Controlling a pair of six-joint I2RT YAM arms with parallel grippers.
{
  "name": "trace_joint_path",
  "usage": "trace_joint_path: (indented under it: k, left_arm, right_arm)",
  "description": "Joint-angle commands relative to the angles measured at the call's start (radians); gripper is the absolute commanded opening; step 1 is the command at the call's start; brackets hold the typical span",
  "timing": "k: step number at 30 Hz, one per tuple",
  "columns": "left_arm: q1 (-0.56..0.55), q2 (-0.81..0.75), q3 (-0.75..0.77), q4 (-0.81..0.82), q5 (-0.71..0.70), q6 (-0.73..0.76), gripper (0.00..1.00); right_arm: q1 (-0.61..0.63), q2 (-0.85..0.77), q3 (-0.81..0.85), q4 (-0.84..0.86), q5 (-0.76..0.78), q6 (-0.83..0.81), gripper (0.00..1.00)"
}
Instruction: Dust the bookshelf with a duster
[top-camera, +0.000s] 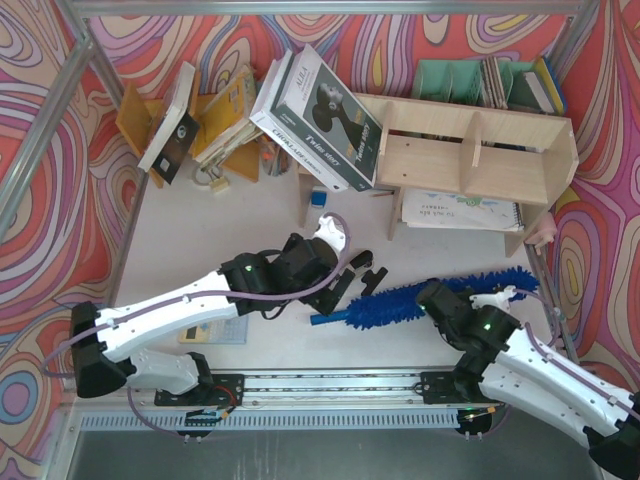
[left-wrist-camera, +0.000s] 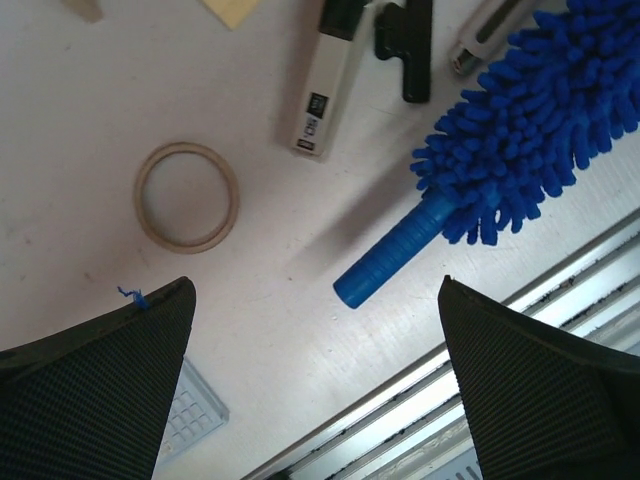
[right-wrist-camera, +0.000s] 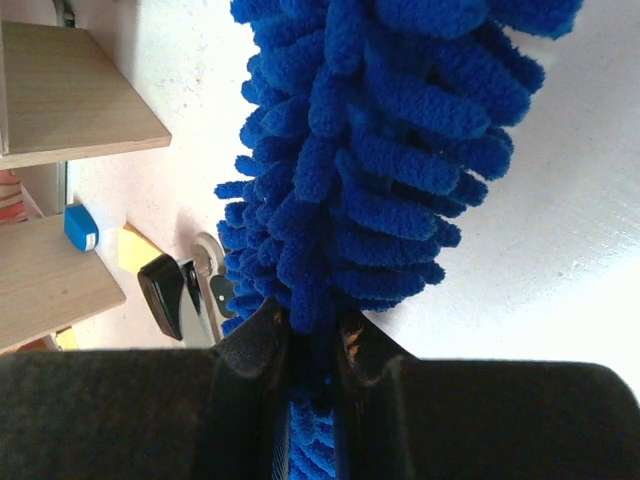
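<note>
The bright-blue fluffy duster is held up off the white table in front of the bookshelf, with its blue handle pointing left. My right gripper is shut on the fluffy head, at about its middle in the top view. My left gripper is open and empty, hovering just above and near the handle's free end, its fingers wide apart. In the top view the left gripper sits just left of the duster. The pale plywood bookshelf stands at the back right.
A black-and-white box leans on the shelf's left end. An orange-brown rack of tilted books stands back left. A tape ring, a white stapler-like tool and a black clip lie near the handle. A metal rail runs along the near edge.
</note>
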Motion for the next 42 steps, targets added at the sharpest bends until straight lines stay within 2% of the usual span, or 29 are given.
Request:
trace_joint_path:
  k: [1,5,10,13,18,20,26,29,32,42]
  left_arm:
    - [-0.015,0.037,0.0,0.046,0.124,0.061,0.98]
    - [-0.032,0.051,-0.043,0.094,0.195,0.096,0.99]
    - [-0.035,0.014,-0.188,0.268,0.162,0.12,0.98]
    - [-0.036,0.012,-0.243,0.321,0.191,0.158,0.98]
    - [-0.035,0.04,-0.264,0.358,0.244,0.222,0.98]
    - [-0.033,0.047,-0.275,0.382,0.3,0.251,0.92]
    - [-0.03,0.132,-0.266,0.4,0.408,0.283,0.87]
    - [-0.029,0.142,-0.301,0.445,0.387,0.28,0.86]
    - [-0.027,0.129,-0.347,0.557,0.368,0.27,0.86]
    - [-0.027,0.215,-0.352,0.604,0.384,0.286,0.79]
  right_arm:
    - [0.003,-0.038,0.055,-0.077,0.067,0.003,0.0]
    - [0.003,-0.062,0.076,-0.102,0.087,-0.004,0.0]
    - [0.003,-0.069,0.101,-0.108,0.094,-0.013,0.0]
    - [0.002,-0.064,0.114,-0.102,0.094,-0.026,0.02]
    - [0.003,-0.039,0.134,-0.097,0.091,-0.04,0.03]
    - [0.002,-0.034,0.136,-0.09,0.088,-0.047,0.03]
    - [0.003,-0.031,0.139,-0.068,0.078,-0.059,0.03]
    - [0.003,-0.032,0.144,-0.072,0.079,-0.059,0.03]
    - [0.003,-0.035,0.15,-0.078,0.08,-0.058,0.03]
    - [0.003,-0.032,0.161,-0.079,0.082,-0.057,0.03]
